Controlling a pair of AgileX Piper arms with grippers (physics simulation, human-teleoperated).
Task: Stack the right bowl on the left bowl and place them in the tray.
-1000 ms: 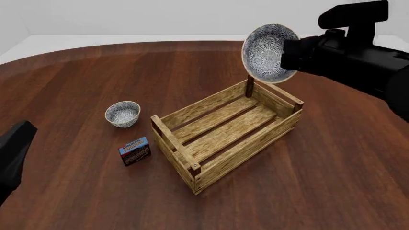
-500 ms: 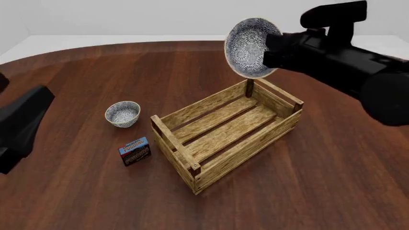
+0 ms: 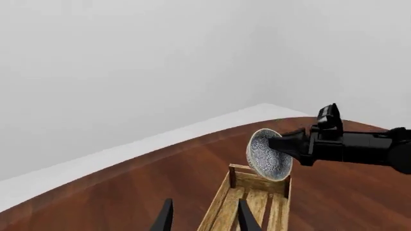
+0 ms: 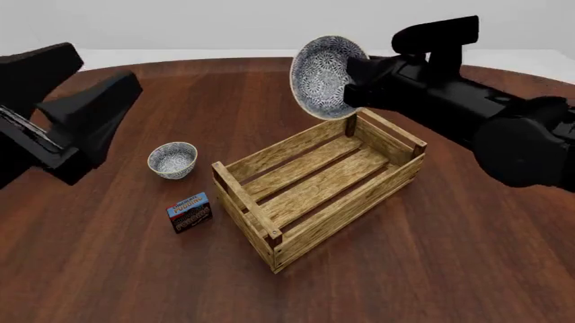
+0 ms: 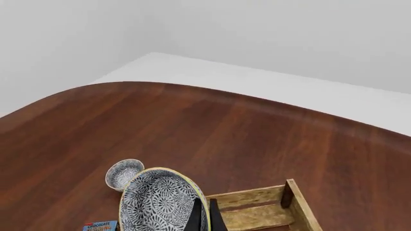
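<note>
The right bowl (image 4: 324, 77), white with a blue-grey speckle, hangs tipped on its side above the far corner of the tray (image 4: 352, 207). My right gripper (image 4: 352, 82) is shut on its rim; the right wrist view shows the bowl (image 5: 159, 202) just beside the closed fingertips (image 5: 195, 217). The left bowl (image 4: 172, 159) stands upright on the table left of the tray, also seen in the right wrist view (image 5: 123, 173). My left arm (image 4: 67, 111) is raised over the table's left side. Its gripper (image 3: 204, 219) is open and holds nothing, facing the tray (image 3: 255, 184) and the held bowl (image 3: 264, 156).
A small blue-and-red box (image 4: 190, 212) lies on the table in front of the left bowl, close to the tray's near-left corner. The tray is a slatted wooden crate set at an angle. The brown table ends in a curved far edge.
The right arm has carried the bowl leftward, from beyond the tray's far corner toward the middle. The left arm has risen from the lower left into the upper left.
</note>
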